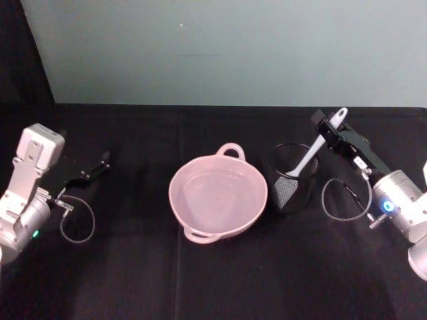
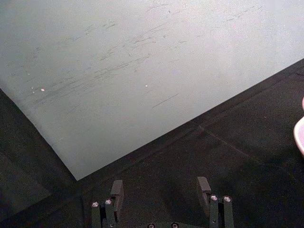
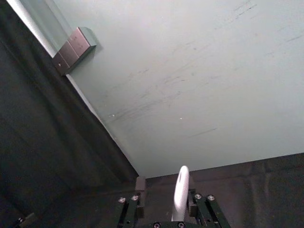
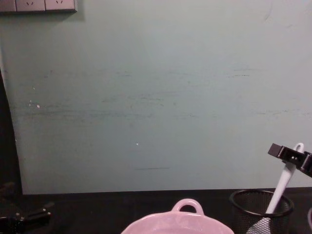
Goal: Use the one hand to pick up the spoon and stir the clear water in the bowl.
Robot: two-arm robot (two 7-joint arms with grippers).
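The right claw (image 1: 329, 127) is open around the handle of the spoon (image 1: 315, 150), its head down inside the black mesh cup (image 1: 293, 179) just beside the bowl (image 1: 218, 195); the left claw (image 1: 100, 162) rests open on the tabletop (image 1: 133, 267).

Bowls: one wide pale pink glossy ceramic bowl (image 1: 218, 197), with two loop handles on its rim.
Spoons: one long slim white plastic spoon (image 1: 315, 149).
Cups: one black wire-mesh cup (image 1: 292, 179).
Grippers: two black two-finger grippers, the left gripper (image 1: 101, 160) and the right gripper (image 1: 325, 125).
Wall sockets: one grey socket plate (image 4: 38, 5) on the wall.
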